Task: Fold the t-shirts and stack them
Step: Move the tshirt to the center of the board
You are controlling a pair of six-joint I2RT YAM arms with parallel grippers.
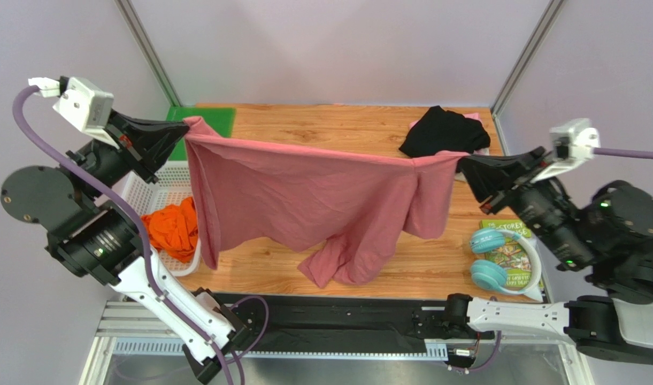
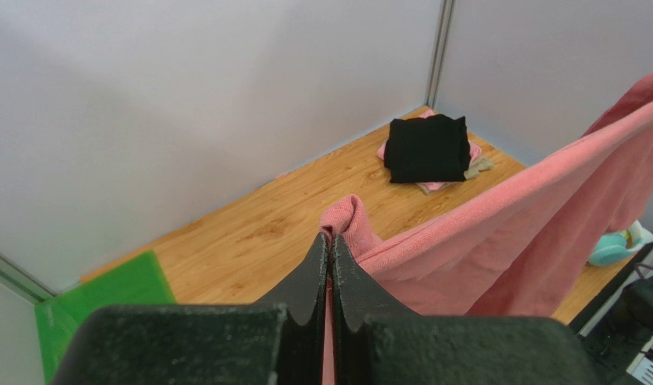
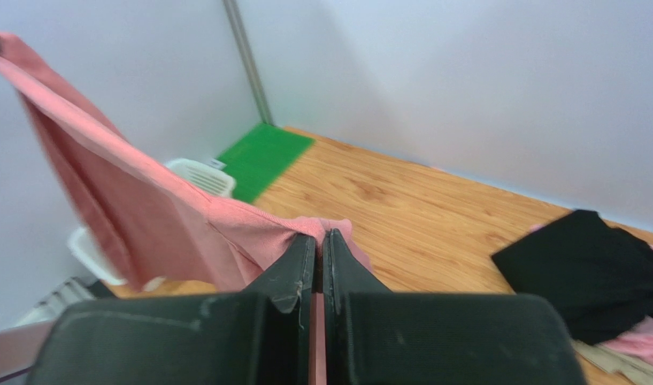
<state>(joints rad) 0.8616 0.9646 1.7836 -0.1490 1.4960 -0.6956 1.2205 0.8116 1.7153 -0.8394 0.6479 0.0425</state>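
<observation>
Your left hand [image 2: 329,245] and right hand [image 3: 320,241] each pinch tight on a corner of the dusty-rose t-shirt [image 1: 321,200], hung taut above the table [image 1: 321,120]. You're spreading it out; next, you likely need to lay it flat for folding.

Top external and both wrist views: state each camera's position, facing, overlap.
Top external: high behind, looking down on the table; left arm, right arm show.
Left wrist: faces the far-right corner and black t-shirt over the shut left end effector.
Right wrist: faces the far-left green mat over the shut right end effector.
All share the dusty-rose t-shirt.
</observation>
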